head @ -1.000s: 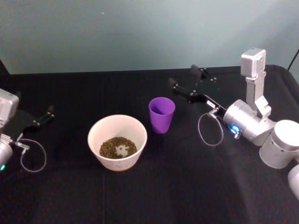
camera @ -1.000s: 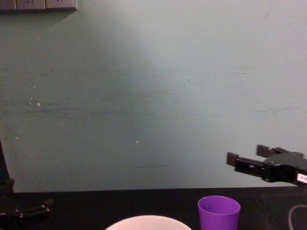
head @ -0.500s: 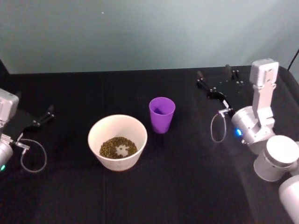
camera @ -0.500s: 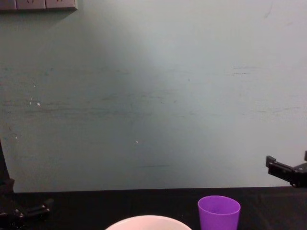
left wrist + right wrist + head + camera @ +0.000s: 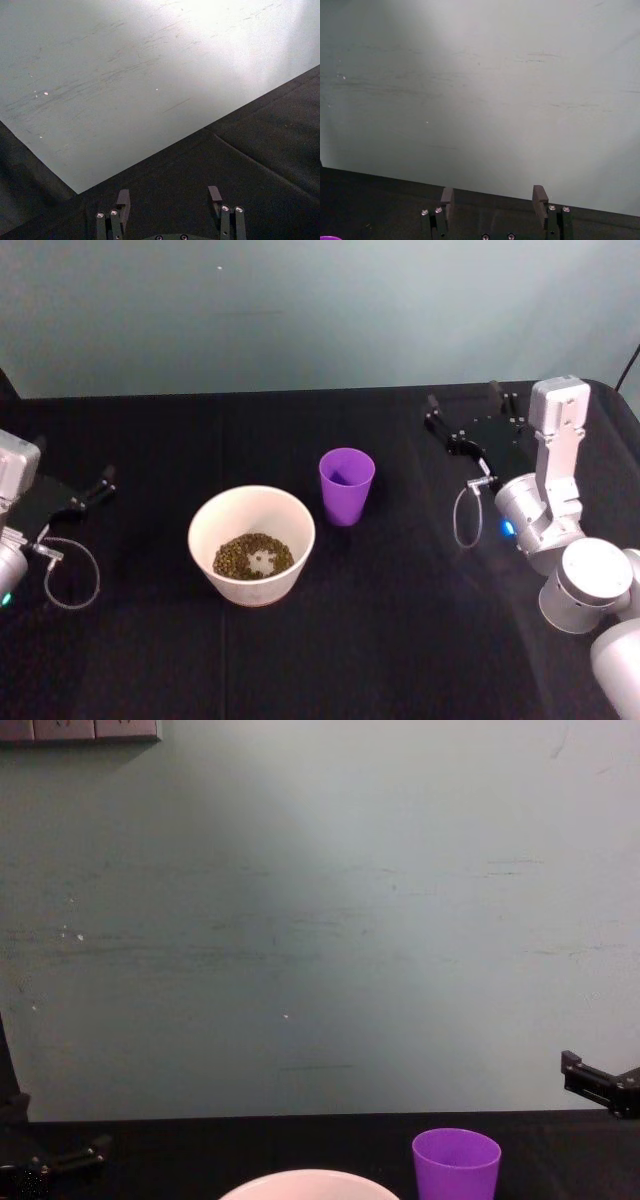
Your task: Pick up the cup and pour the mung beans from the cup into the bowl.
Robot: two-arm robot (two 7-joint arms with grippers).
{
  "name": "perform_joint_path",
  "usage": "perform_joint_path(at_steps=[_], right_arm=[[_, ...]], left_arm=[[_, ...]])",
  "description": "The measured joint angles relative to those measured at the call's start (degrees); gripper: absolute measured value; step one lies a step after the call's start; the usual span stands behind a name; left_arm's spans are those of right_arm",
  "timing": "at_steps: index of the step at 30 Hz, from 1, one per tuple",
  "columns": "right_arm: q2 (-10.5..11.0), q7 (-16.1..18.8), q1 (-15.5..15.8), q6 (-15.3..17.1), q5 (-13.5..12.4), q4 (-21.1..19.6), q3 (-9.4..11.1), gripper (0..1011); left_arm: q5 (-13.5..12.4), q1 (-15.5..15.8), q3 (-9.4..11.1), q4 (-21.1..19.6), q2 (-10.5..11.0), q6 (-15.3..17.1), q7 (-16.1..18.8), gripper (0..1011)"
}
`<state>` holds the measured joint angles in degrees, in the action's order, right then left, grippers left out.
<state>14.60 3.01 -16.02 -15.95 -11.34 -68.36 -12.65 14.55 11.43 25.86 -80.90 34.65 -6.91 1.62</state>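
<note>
Cup (image 5: 347, 485) upright just right of bowl (image 5: 251, 544), beans (image 5: 252, 556) already in bowl. Likely light, stiff, smooth plastic; best gripped mid-wall. Right gripper (image 5: 468, 412) far right, jaws spread, empty. Left gripper (image 5: 90, 490) parked far left, spread, empty.

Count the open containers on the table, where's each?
2. The bowl stands front-centre with mung beans in it; the cup stands upright just to its right and slightly farther back, apart from it.

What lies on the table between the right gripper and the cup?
Nothing: in the head view, bare black cloth separates the right gripper from the cup.
</note>
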Motion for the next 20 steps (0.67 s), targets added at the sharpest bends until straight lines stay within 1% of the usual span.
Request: perform_joint_path(at_steps=[20], right_arm=[[0.13, 0.04, 0.08, 0.28, -0.39, -0.36, -0.05, 1002]], left_arm=[[0.00, 0.00, 0.00, 0.00, 0.00, 0.00, 0.00, 1011]])
